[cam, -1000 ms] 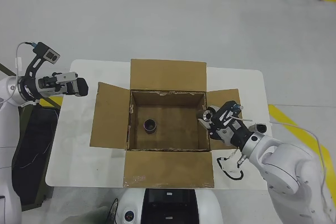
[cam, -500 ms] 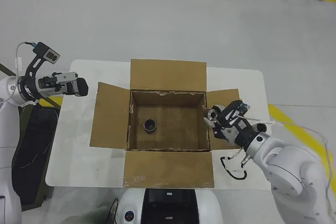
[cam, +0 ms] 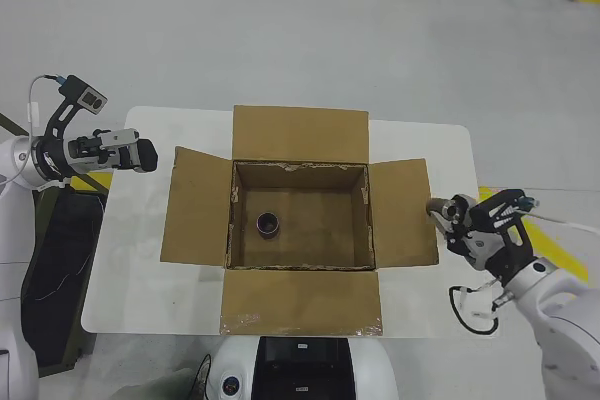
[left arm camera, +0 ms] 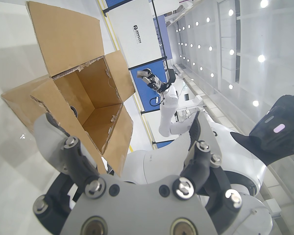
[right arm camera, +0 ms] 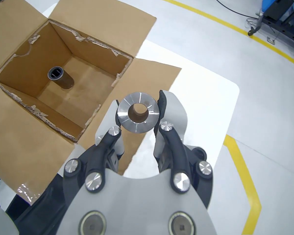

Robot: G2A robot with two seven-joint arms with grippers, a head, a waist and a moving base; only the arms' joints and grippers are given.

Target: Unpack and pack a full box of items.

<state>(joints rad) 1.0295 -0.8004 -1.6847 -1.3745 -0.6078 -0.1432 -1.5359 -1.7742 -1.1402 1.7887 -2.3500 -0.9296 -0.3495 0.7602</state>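
Right gripper (right arm camera: 139, 110) clamped on metal bushing (right arm camera: 124, 113), over table (right arm camera: 205, 91) beside cardboard box (right arm camera: 100, 18). Smooth round surface, narrow pad contact: could slip, drop, roll off table.

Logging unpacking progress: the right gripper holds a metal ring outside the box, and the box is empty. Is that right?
Not quite: the box is not empty. The right wrist view shows a dark tube standing on its floor. The right gripper does hold the metal ring outside the box.
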